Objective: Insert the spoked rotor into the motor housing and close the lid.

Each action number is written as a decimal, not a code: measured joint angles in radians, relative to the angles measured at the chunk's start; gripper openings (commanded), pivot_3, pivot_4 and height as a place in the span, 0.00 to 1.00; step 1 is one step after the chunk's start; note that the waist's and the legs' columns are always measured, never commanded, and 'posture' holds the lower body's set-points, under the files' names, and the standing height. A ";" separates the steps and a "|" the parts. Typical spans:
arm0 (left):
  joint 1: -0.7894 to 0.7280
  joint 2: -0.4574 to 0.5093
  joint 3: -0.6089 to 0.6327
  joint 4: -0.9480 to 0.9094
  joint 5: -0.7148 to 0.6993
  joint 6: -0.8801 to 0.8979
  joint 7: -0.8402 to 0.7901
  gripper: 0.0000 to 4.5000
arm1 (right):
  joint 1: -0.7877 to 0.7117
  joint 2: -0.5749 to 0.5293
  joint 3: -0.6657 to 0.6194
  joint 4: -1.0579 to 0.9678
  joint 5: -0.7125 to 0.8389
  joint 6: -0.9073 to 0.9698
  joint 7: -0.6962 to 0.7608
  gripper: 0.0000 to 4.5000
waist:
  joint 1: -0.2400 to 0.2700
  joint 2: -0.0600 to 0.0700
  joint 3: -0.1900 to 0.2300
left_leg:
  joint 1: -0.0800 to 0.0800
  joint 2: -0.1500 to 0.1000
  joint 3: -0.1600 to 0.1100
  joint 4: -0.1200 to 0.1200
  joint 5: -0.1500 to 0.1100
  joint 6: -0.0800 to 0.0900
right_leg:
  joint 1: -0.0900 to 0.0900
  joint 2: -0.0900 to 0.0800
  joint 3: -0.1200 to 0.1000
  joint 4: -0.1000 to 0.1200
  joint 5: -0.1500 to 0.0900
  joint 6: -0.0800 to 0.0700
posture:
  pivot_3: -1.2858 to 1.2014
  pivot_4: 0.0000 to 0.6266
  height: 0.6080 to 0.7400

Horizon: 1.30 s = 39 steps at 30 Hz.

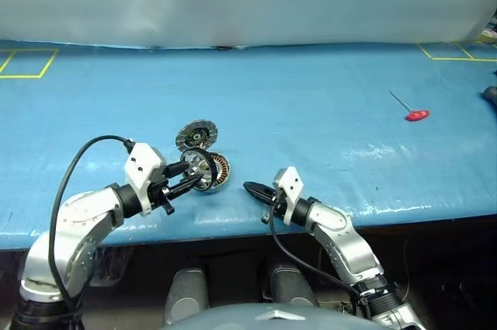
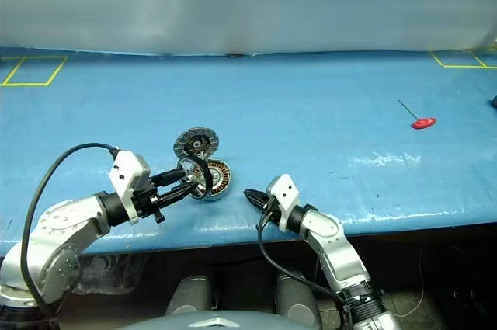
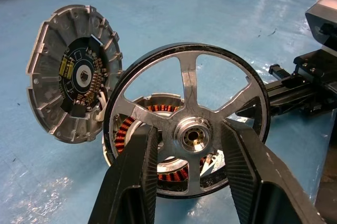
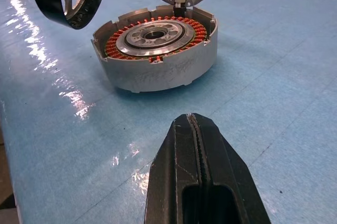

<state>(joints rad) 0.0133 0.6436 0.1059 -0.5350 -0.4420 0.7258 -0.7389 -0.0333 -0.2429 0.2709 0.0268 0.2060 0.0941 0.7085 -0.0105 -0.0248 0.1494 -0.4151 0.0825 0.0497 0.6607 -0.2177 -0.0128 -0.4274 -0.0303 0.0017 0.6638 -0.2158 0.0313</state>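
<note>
Resting on the blue desk (image 1: 326, 105), near its front edge and left of centre: motor housing (image 4: 158, 58), a round silver-grey shell, open, copper-brown windings ringed about a metal hub.

Lid (image 3: 73, 74): joined to the housing's far edge, swung up and back, inner face with circuit parts and radial ribs showing.

Spoked rotor (image 3: 187, 121): dark outer ring, silver spokes and hub; grasped on edge by the left hand (image 1: 186, 181), the black fingers (image 3: 134, 182) pinching it on either side of the hub. It hangs tilted just above and to the left of the housing; whether its rim touches the shell is hard to judge.

Right hand (image 4: 195, 129): clenched, nothing in it, pointing at the housing from the right, a little apart from it.

Red-handled tool (image 1: 415, 114): lying far off to the right on the desk, well apart from the rest.
</note>
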 measured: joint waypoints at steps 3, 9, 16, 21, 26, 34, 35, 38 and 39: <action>-0.096 0.053 -0.027 0.055 -0.013 0.054 -0.036 0.34 | -0.004 0.005 0.003 0.009 -0.004 -0.004 0.006 0.00 | -0.001 0.000 0.000 | 0.000 0.000 0.000 0.000 0.000 0.000 | 0.000 0.001 0.001 0.000 0.000 0.000 | 0.52 0.24 1.00; -0.264 0.099 -0.103 0.139 -0.041 0.154 -0.077 0.34 | -0.005 0.013 0.005 0.013 -0.008 -0.018 0.007 0.00 | -0.002 0.000 0.000 | 0.000 0.000 0.001 -0.003 0.000 0.000 | -0.001 0.002 0.003 -0.001 0.000 0.000 | 0.52 0.24 1.00; -0.353 0.142 -0.168 0.198 -0.039 0.210 -0.111 0.34 | -0.001 0.032 0.007 0.013 -0.007 -0.031 0.007 0.00 | -0.004 0.000 0.000 | 0.000 0.000 0.001 -0.004 0.000 0.000 | -0.001 0.003 0.005 -0.002 0.000 0.000 | 0.52 0.24 1.00; -0.362 0.164 -0.213 0.206 -0.039 0.245 -0.115 0.34 | 0.000 0.038 0.013 0.013 -0.008 -0.042 0.009 0.00 | -0.003 0.000 0.000 | 0.000 0.000 0.001 -0.004 0.000 0.000 | -0.001 0.003 0.005 -0.002 0.000 0.000 | 0.52 0.24 1.00; -0.388 0.166 -0.220 0.206 -0.038 0.259 -0.110 0.34 | -0.002 0.038 0.020 0.013 -0.017 -0.043 0.013 0.00 | -0.001 0.000 0.000 | 0.000 0.000 0.001 -0.004 0.000 0.000 | -0.001 0.003 0.006 -0.002 0.000 0.000 | 0.52 0.24 1.00; -0.425 0.177 -0.275 0.217 -0.028 0.270 -0.116 0.34 | -0.005 0.044 0.027 0.013 -0.033 -0.045 0.013 0.00 | -0.002 0.000 0.000 | 0.000 0.000 0.002 -0.004 0.000 0.000 | -0.002 0.004 0.006 -0.002 0.000 0.000 | 0.52 0.24 1.00; -0.429 0.183 -0.280 0.218 -0.028 0.270 -0.120 0.34 | -0.005 0.046 0.028 0.013 -0.036 -0.046 0.013 0.00 | -0.002 0.000 0.000 | 0.000 0.000 0.002 -0.004 0.000 0.000 | -0.002 0.004 0.006 -0.002 0.000 0.000 | 0.52 0.24 1.00; -0.447 0.192 -0.303 0.223 -0.022 0.273 -0.136 0.34 | -0.005 0.049 0.030 0.013 -0.040 -0.048 0.011 0.00 | -0.002 0.000 0.000 | 0.000 0.000 0.002 -0.004 0.000 0.000 | -0.002 0.004 0.007 -0.002 0.000 0.000 | 0.52 0.24 1.00; -0.454 0.194 -0.312 0.225 -0.018 0.273 -0.138 0.34 | -0.005 0.050 0.030 0.013 -0.042 -0.048 0.008 0.00 | -0.002 0.000 0.000 | 0.000 -0.001 0.002 -0.004 0.000 0.000 | -0.002 0.004 0.007 -0.002 0.000 0.000 | 0.52 0.24 1.00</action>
<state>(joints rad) -0.4411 0.8378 -0.2064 -0.3101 -0.4601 0.9992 -0.8772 -0.0386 -0.1929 0.3009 0.0402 0.1644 0.0460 0.7166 -0.0121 -0.0249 0.1496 -0.4152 0.0819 0.0515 0.6563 -0.2178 -0.0128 -0.4292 -0.0266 0.0088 0.6621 -0.2159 0.0311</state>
